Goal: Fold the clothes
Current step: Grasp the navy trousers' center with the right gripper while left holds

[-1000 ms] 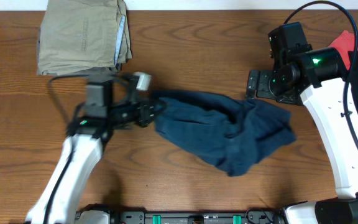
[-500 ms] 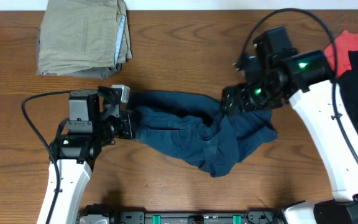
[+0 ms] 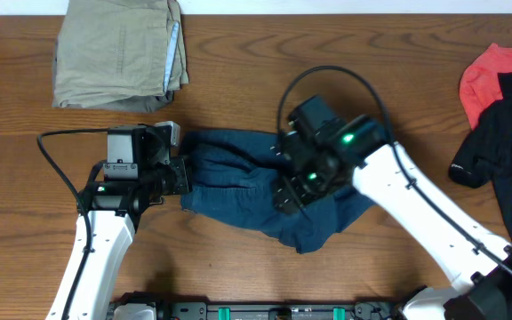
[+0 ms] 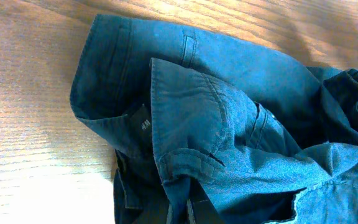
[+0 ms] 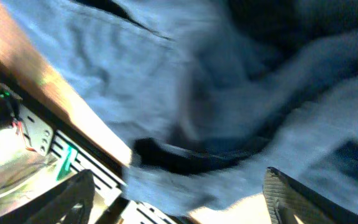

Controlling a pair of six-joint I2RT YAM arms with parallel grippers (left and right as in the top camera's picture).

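Observation:
A crumpled dark blue pair of jeans (image 3: 247,191) lies in the middle of the table. My left gripper (image 3: 183,175) is shut on the jeans' left edge; in the left wrist view the denim (image 4: 216,124) fills most of the frame and a fold is pinched between the fingers (image 4: 182,208). My right gripper (image 3: 290,197) hovers over the jeans' middle with its fingers spread wide; the right wrist view shows blurred denim (image 5: 185,93) between the open fingers (image 5: 179,193).
A folded khaki garment (image 3: 118,52) lies at the back left. A red garment (image 3: 487,76) and a black garment (image 3: 505,133) lie at the right edge. The table's front edge with its metal rail (image 3: 265,311) is close below the jeans.
The right arm swung from the back right to over the jeans' middle. The jeans were drawn left. The left gripper has kept its hold.

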